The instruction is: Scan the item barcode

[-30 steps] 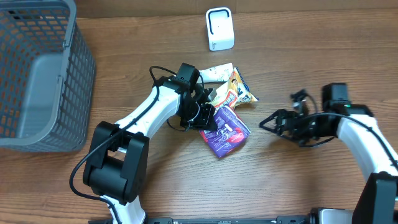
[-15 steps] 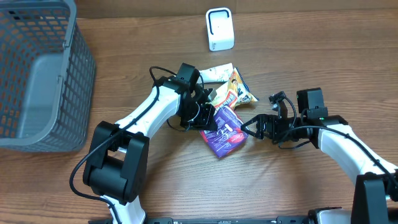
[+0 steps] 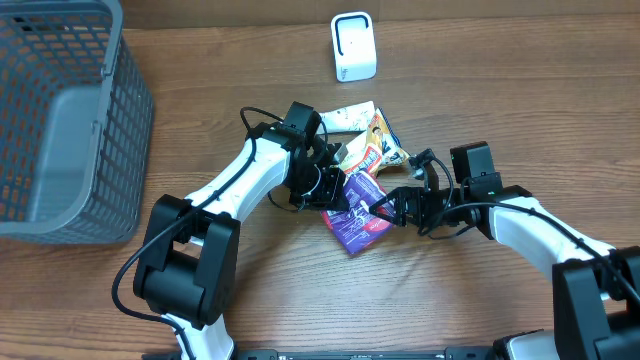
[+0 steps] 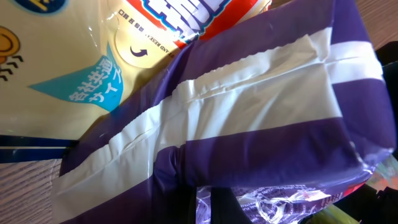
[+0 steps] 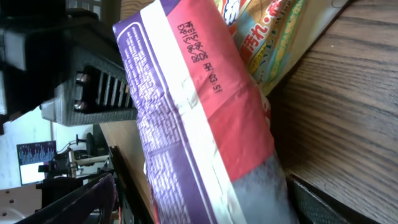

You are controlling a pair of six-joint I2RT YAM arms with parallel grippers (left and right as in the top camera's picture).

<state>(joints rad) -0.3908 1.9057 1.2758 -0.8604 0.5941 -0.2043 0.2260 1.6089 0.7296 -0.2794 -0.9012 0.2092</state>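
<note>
Purple glossy plastic snack packet, with a white back seam and a red panel, held tilted above the brown wooden surface at mid-table, one end resting against the yellow printed snack packets behind it. The left gripper has its fingers pressed together on the packet's near-left edge; in the left wrist view the purple film is folded up close to the lens. The right gripper has its fingers spread to either side of the packet's right end; whether they press on the film cannot be told.

Step in hand, as judged: handover or two-arm regrasp before presenting the packet. The next move calls for the right fingers to close squarely on the packet, then for carrying it, barcode face outward, to the white rounded scanner well apart at the far edge. No barcode can be made out in these views.

Against the earlier frame: the right arm, then well apart to the right, has reached in to the packet; the left arm, the packet and the grey mesh basket are unchanged.
</note>
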